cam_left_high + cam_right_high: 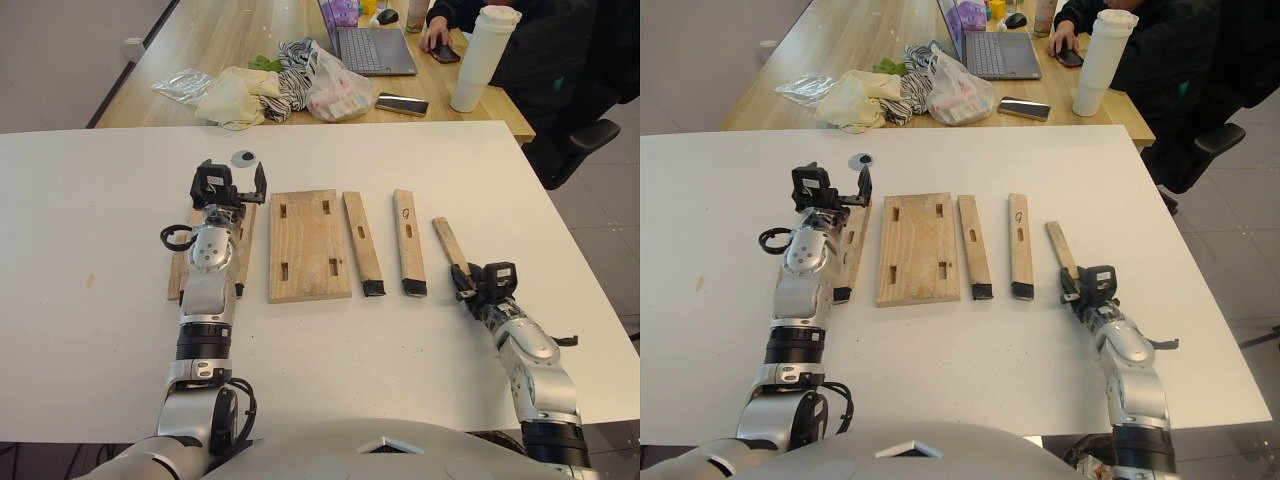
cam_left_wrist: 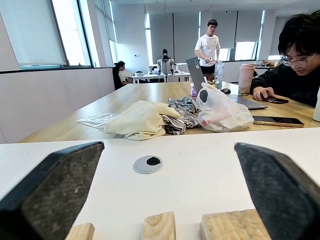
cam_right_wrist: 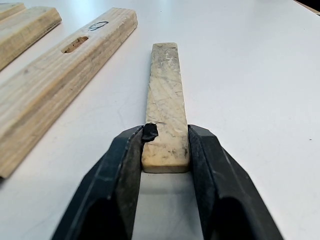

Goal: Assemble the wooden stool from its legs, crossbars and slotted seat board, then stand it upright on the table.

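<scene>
Though barely begun, clamps right fingers (image 3: 120, 170) on crossbar (image 3: 165, 85) right of seat board (image 1: 308, 245), holds left fingers (image 2: 55, 185) open above pieces (image 1: 176, 278) left of it, joins nothing yet.

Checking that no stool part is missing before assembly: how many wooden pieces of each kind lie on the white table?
slotted seat board: 1
slotted legs lying clear: 2
thin crossbar, its end between the fingers of the right end effector: 1
partly hidden pieces left of the board: at least 2, kind unclear
Total: at least 6
</scene>
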You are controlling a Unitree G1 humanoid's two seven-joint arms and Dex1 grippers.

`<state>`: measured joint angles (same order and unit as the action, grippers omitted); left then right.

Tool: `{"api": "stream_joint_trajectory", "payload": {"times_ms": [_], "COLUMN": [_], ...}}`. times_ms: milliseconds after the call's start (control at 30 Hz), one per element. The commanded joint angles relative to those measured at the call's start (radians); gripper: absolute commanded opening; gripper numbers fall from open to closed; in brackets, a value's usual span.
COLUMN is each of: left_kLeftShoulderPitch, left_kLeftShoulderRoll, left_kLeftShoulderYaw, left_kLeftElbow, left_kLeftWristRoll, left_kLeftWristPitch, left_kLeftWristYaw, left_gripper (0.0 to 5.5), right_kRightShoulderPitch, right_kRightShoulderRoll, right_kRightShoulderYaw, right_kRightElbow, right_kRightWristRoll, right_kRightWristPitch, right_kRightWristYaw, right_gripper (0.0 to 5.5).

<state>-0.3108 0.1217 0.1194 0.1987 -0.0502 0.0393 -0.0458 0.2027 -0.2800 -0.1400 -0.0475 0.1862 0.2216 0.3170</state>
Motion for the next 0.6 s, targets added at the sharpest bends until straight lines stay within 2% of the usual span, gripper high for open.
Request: {"api": "stream_joint_trajectory", "payload": {"times_ms": [33, 100, 267, 367, 467, 600], "left_kLeftShoulderPitch": [-0.018, -0.038, -0.099, -0.166, -0.218, -0.246], "left_kLeftShoulderRoll": [-0.004, -0.022, -0.031, -0.094, -0.146, -0.199], "left_kLeftShoulderYaw": [-0.018, -0.011, -0.037, 0.015, 0.08, 0.134], "left_kLeftElbow": [0.03, 0.036, 0.007, -0.013, -0.016, -0.001], "left_kLeftWristRoll": [0.003, -0.038, -0.194, -0.434, -0.63, -0.742], "left_kLeftWristPitch": [0.038, 0.082, 0.182, 0.401, 0.587, 0.702], "left_kLeftWristYaw": [-0.007, -0.026, -0.228, -0.321, -0.32, -0.239], "left_gripper": [4.82, 4.82, 4.82, 4.82, 4.82, 4.82], "right_kRightShoulderPitch": [0.013, -0.002, -0.189, -0.292, -0.354, -0.38], "right_kRightShoulderRoll": [0.019, 0.028, 0.064, 0.104, 0.144, 0.178], "right_kRightShoulderYaw": [0.0, -0.013, -0.027, 0.056, 0.124, 0.219], "right_kRightElbow": [0.025, 0.018, 0.025, 0.08, 0.082, 0.024], "right_kRightWristRoll": [-0.001, 0.009, 0.05, 0.015, 0.0, -0.016], "right_kRightWristPitch": [0.022, -0.004, -0.084, -0.141, -0.166, -0.16], "right_kRightWristYaw": [-0.018, -0.03, -0.042, -0.031, -0.019, 0.019], "right_gripper": [1.31, 1.31, 1.31, 1.31, 1.31, 1.31]}}
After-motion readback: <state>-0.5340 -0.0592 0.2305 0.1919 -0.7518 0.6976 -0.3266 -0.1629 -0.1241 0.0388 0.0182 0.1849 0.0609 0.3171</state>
